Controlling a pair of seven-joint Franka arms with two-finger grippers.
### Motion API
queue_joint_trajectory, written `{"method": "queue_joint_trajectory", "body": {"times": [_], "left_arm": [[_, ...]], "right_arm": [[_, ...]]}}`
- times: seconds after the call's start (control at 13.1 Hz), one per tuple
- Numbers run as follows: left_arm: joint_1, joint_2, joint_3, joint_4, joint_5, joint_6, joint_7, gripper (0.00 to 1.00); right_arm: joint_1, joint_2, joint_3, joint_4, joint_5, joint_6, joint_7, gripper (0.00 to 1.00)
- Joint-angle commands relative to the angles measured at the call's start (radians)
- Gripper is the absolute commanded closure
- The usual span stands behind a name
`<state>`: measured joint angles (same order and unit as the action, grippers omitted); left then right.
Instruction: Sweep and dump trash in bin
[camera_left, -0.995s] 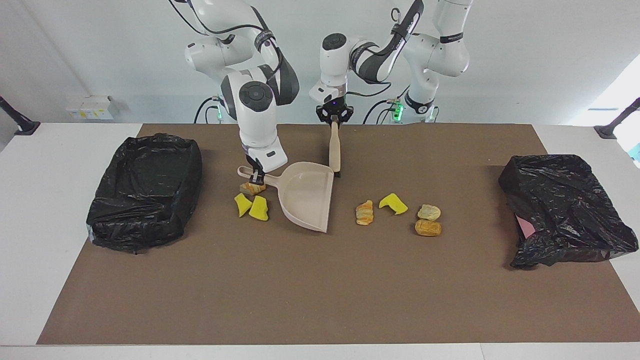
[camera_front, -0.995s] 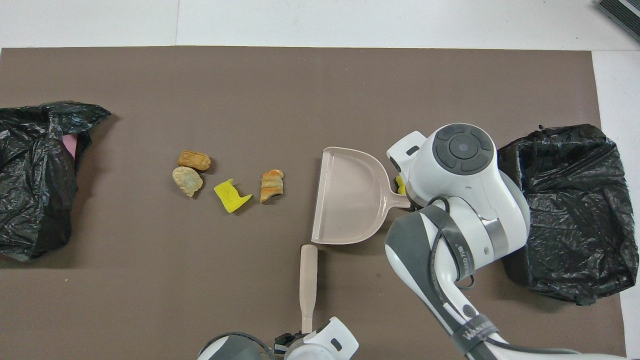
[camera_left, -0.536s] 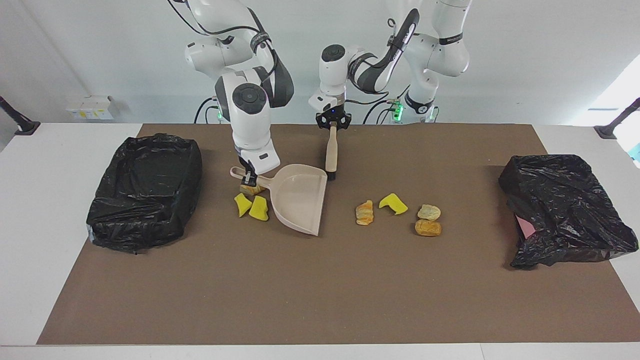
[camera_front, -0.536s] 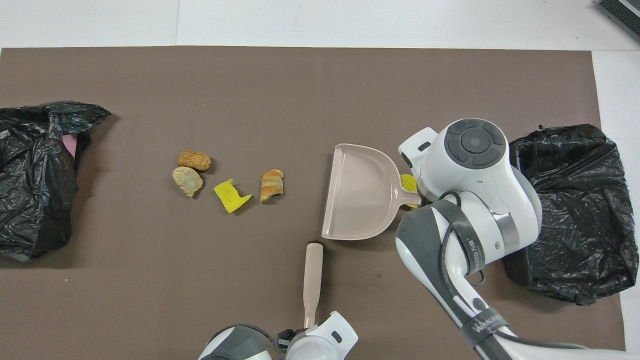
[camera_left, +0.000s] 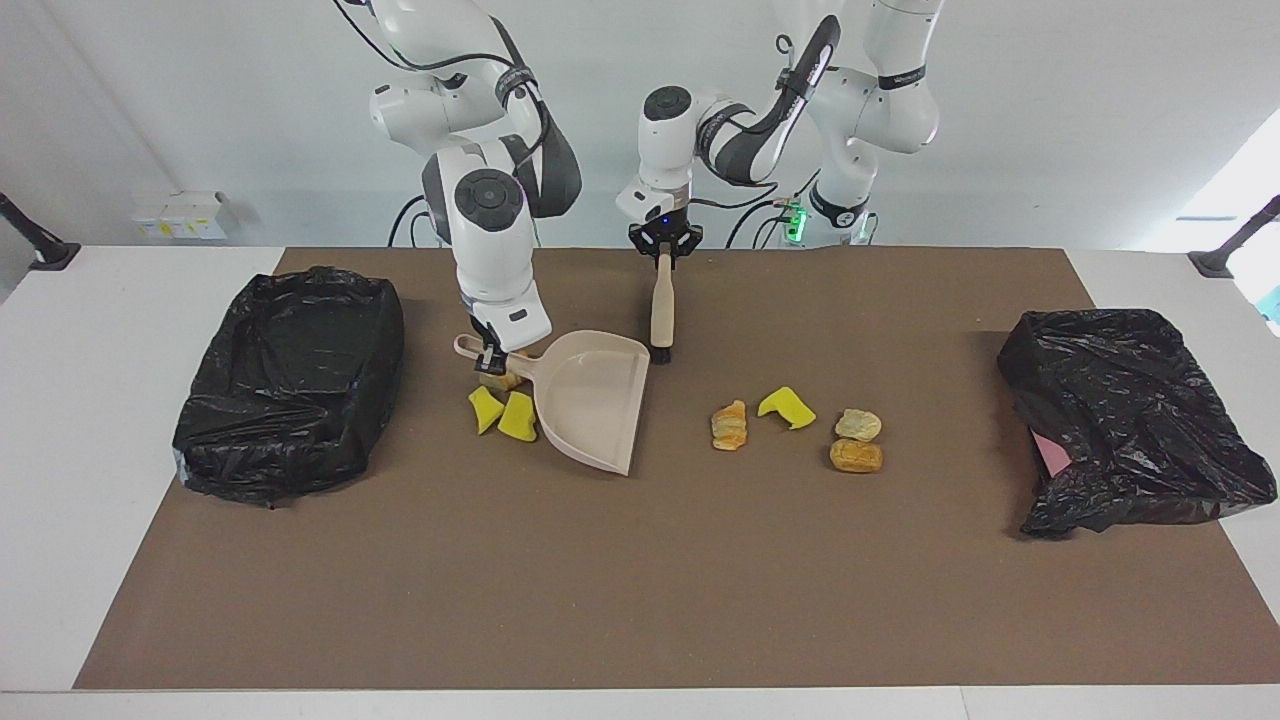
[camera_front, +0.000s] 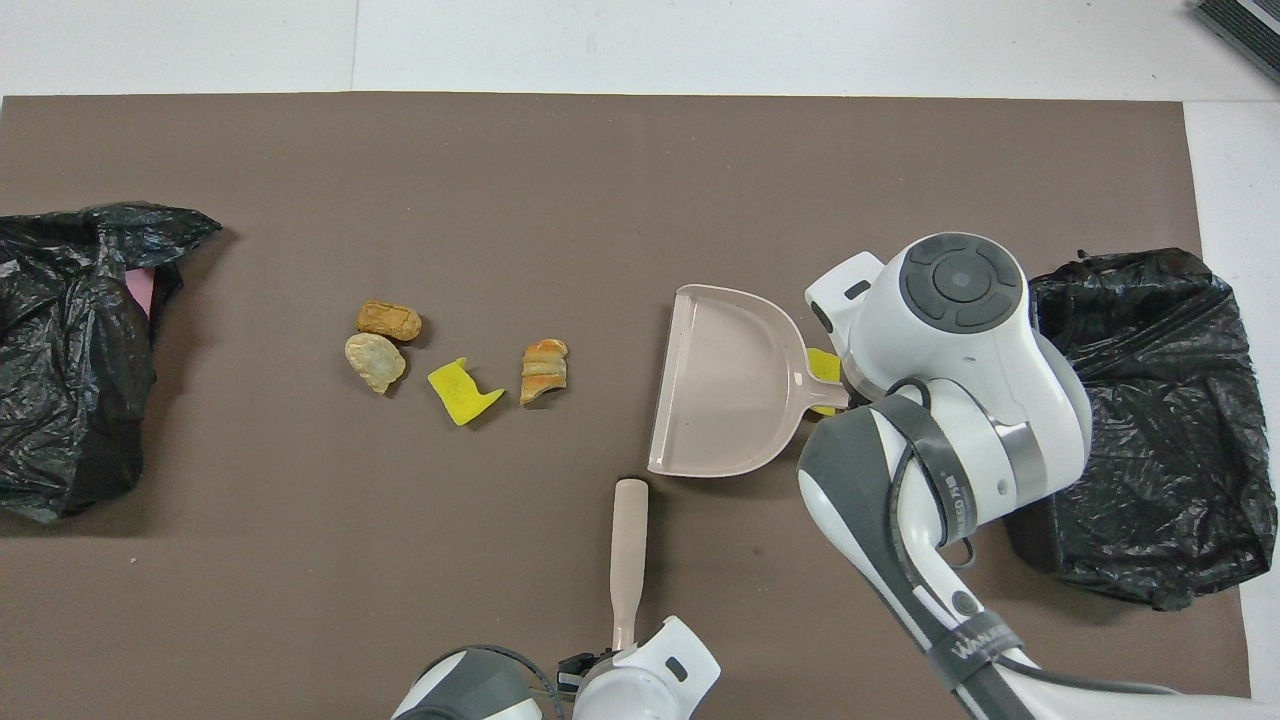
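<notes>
**Positioning Dustpan and Brush Ahead of the Sweep**

Holding both tools, the arms stand near the middle of the table (camera_left: 640, 600). The right end effector (camera_left: 489, 352) is pinched on the handle of the beige dustpan (camera_left: 590, 398), whose open mouth faces the left arm's end of the table – a pose that, by judgement, lets trash be pushed into it. The left end effector (camera_left: 664, 243) is pinched on one end of the brush (camera_left: 660, 305), which is held low and nearly level with its other end just beside the dustpan's nearer corner.

Four pieces of trash (camera_left: 795, 425) lie on the mat off the dustpan's mouth, toward the left arm's end; three more (camera_left: 503, 405) lie under and beside the dustpan handle. None is in the pan. One black-lined bin (camera_left: 290, 380) stands at the right arm's end, another (camera_left: 1130, 420) at the left arm's end.

The facing view shows all three handle-side pieces and both grips – the overhead view hides these under the right arm, leaving one yellow wedge (camera_front: 822, 366) visible.
</notes>
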<state>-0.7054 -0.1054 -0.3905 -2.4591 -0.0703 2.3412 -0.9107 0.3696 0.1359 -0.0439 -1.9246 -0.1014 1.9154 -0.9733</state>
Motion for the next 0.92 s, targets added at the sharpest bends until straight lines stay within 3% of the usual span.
{"method": "queue_joint_trajectory", "body": {"times": [0.0,0.08,0.23,0.31,0.38,0.69,0.84], "left_arm": [[0.021,-0.020,-0.007,0.008,0.004,-0.026,0.009,0.70],[0.030,-0.020,-0.007,0.008,0.006,-0.026,0.009,0.65],[0.030,-0.019,-0.007,0.008,0.006,-0.026,0.009,0.64],[0.030,-0.019,-0.007,0.008,0.006,-0.026,0.009,0.78],[0.030,-0.020,-0.005,0.008,0.006,-0.028,0.009,1.00],[0.083,-0.033,0.007,0.077,0.009,-0.175,0.009,1.00],[0.124,-0.074,0.007,0.085,0.009,-0.218,0.009,1.00]], "right_arm": [[-0.008,-0.019,0.006,-0.016,-0.015,-0.003,-0.004,1.00],[-0.008,-0.019,0.006,-0.016,-0.015,-0.003,-0.004,1.00],[-0.008,-0.019,0.006,-0.016,-0.015,-0.003,-0.004,1.00],[-0.008,-0.019,0.006,-0.016,-0.015,-0.001,-0.004,1.00],[-0.008,-0.019,0.006,-0.016,-0.015,-0.001,-0.004,1.00],[-0.008,-0.019,0.006,-0.016,-0.015,-0.003,-0.002,1.00],[-0.008,-0.019,0.006,-0.016,-0.015,-0.001,-0.002,1.00]]}}
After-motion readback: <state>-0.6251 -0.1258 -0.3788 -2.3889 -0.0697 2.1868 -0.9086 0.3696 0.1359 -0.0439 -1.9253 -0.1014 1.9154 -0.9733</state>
